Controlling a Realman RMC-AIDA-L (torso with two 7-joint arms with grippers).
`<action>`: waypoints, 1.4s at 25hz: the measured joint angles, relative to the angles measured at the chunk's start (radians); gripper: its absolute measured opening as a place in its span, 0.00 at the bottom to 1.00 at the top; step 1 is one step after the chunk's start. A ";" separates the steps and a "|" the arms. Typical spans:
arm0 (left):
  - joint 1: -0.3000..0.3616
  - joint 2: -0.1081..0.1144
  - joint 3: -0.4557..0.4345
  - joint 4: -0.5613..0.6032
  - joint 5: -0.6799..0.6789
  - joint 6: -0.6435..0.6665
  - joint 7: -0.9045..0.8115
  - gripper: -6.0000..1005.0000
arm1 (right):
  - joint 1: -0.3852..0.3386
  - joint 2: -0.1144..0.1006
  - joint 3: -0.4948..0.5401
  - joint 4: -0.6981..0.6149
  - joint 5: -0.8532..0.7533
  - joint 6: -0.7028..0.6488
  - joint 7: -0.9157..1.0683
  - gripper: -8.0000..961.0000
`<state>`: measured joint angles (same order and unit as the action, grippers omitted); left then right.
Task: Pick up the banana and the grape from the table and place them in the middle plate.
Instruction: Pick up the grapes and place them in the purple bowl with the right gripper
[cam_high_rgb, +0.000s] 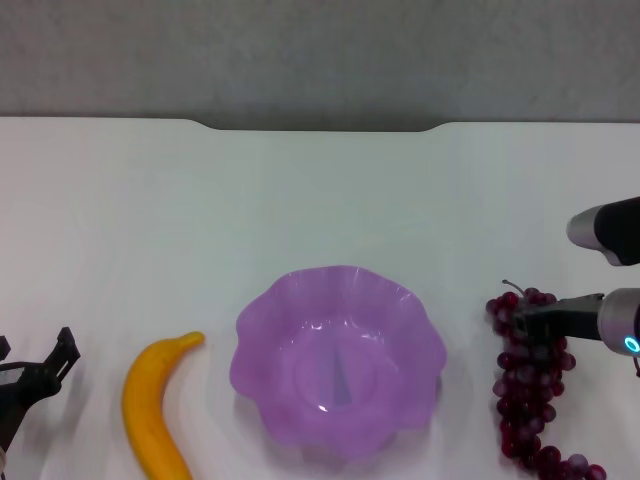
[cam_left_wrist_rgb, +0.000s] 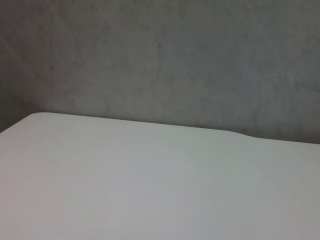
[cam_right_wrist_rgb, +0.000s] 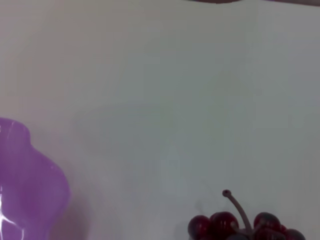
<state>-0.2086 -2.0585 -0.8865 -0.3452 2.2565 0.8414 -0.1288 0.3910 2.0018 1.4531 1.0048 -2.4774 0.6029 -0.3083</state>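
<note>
Nearest the head camera, along the near edge of the white table (cam_high_rgb: 320, 200), three things are laid out in a row. On the robot's left lies the banana (cam_high_rgb: 152, 408), curved, with its upper tip turned toward the middle plate (cam_high_rgb: 338, 360) and ending just beside the plate's scalloped rim without touching it. The purple plate is seen in the centre, holding nothing. To its right the grape (cam_high_rgb: 528, 385) is stretched out as a long dark red bunch, its thin stem at the far end. The right end effector (cam_high_rgb: 522, 322) is brought in from the right edge and is set against the upper part of the bunch; whether its fingers are clenched on the fruit cannot be told. The left end effector (cam_high_rgb: 45, 368) is held low at the left edge, beside the banana but apart from it, with its fingers spread. Farther back, bare table is seen up to the notched far edge, and a grey wall (cam_high_rgb: 320, 55) behind.
</note>
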 joint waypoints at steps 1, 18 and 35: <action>0.000 0.000 0.000 0.000 0.000 0.000 0.000 0.88 | -0.004 0.000 -0.007 0.000 0.000 -0.011 0.000 0.33; 0.000 0.000 0.000 0.001 0.000 -0.002 0.000 0.88 | -0.049 0.001 -0.123 0.005 0.006 -0.184 0.000 0.31; 0.000 0.002 -0.008 0.005 0.000 0.003 0.002 0.88 | -0.130 0.000 -0.332 -0.064 0.000 -0.593 -0.007 0.30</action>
<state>-0.2086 -2.0570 -0.8943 -0.3405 2.2566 0.8439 -0.1272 0.2608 2.0019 1.1214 0.9409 -2.4774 0.0100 -0.3151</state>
